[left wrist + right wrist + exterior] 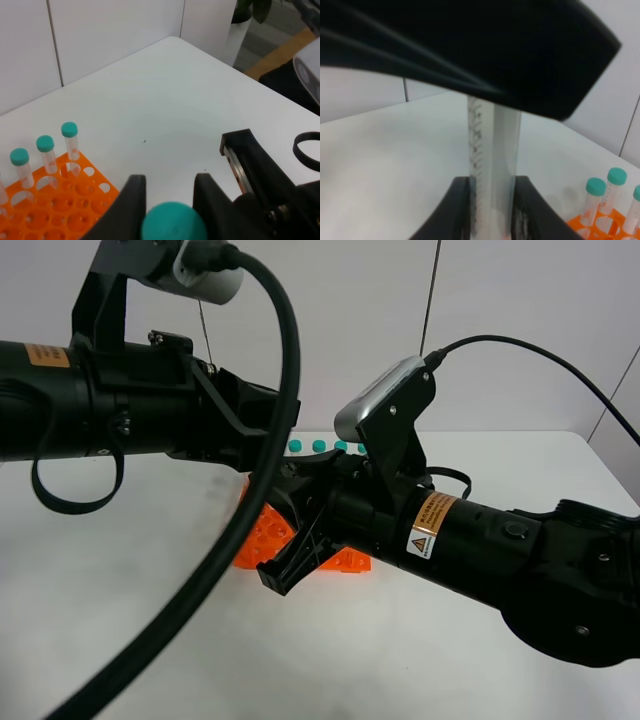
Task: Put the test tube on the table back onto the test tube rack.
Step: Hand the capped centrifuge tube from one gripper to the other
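The test tube [490,145] stands upright above the table [400,670], a clear marked tube held at both ends. My left gripper [169,192] is shut on its teal cap [173,224]. Lower down, my right gripper [491,192] is shut on the clear body. The two arms meet over the orange test tube rack [262,536] at the table's centre, and they hide the tube in the exterior high view. Four capped tubes [45,145] stand in the rack's far row.
Teal caps [318,446] of racked tubes show behind the arms. A thick black cable [240,540] hangs across the front left of the high view. A wall rises close behind the table's far edge.
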